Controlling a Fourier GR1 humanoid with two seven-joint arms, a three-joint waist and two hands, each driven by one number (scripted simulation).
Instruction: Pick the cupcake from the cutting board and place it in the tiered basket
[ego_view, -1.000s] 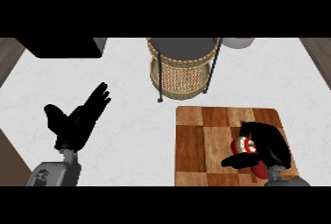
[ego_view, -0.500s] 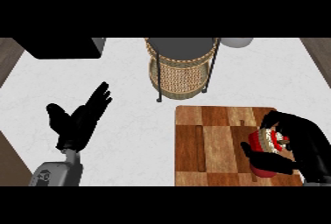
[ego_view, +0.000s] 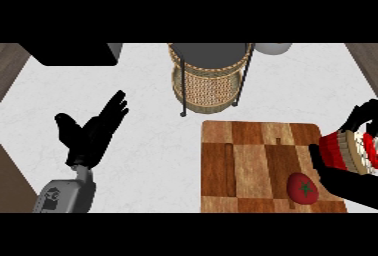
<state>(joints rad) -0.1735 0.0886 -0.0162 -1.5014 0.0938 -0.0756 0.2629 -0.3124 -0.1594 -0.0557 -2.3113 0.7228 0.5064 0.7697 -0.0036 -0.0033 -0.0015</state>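
the cupcake (ego_view: 347, 150) sits in the right hand (ego_view: 354, 175), whose fingers and thumb curl round its red wrapper, at the right edge of the cutting board (ego_view: 244, 165) and apparently lifted off it. it looks light, with a soft top that would smear or crush (so the ribbed wrapper is the sensible place to hold, as now). a tomato (ego_view: 303, 188) lies on the board just below the cupcake. the tiered basket (ego_view: 210, 75) stands beyond the board's far left corner. the left hand (ego_view: 92, 132) rests open, well left of the board.
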